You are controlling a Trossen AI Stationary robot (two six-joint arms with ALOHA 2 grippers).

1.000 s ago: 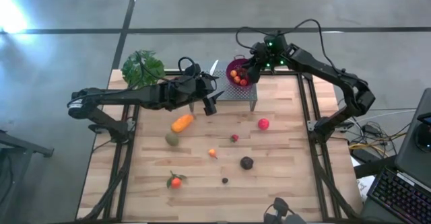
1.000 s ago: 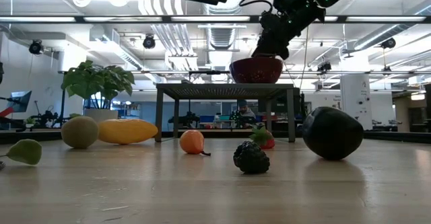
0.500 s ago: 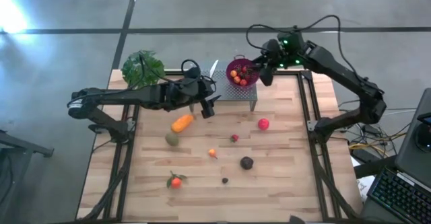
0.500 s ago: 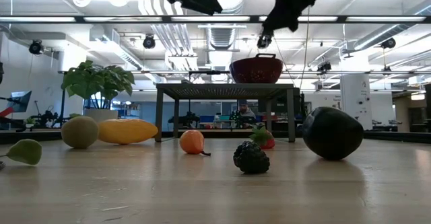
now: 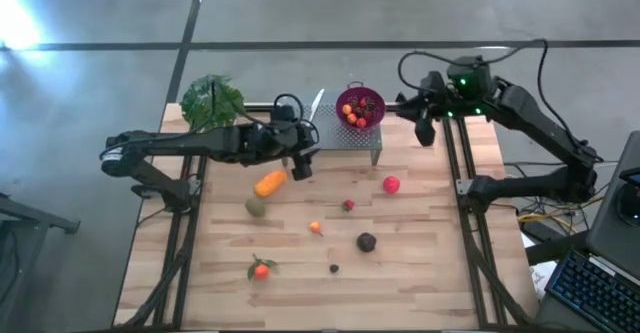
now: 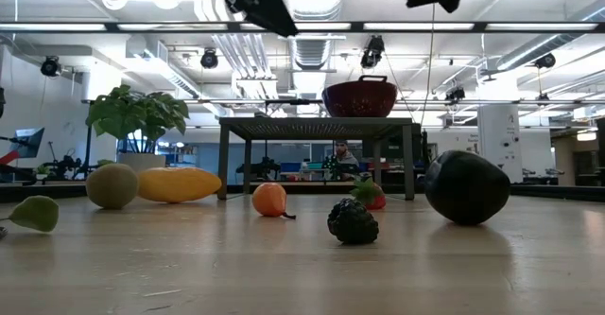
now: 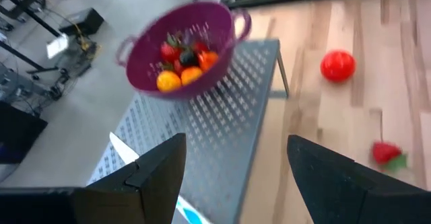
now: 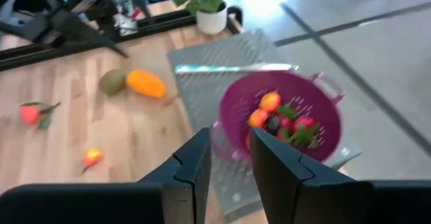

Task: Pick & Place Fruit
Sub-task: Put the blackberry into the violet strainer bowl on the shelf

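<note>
**Fruit Partly Gathered in Colander**

High view: eight fruits [image 5: 270, 183] were counted loose on the surface [image 5: 420, 273]; several were piled in the colander [image 5: 360, 107].

Wrist views: the left end effector [image 7: 236, 173] was spread wide, empty. The right end effector [image 8: 229, 160] was narrowed, empty.

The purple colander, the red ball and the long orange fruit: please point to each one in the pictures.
purple colander [image 5: 343, 100]: high view, on its left rim.
red ball [image 5: 391, 184]: high view, on its middle.
long orange fruit [image 5: 270, 183]: high view, on the middle of its body.

open-plan lab, exposed ceiling ducts [image 6: 236, 55]
</note>
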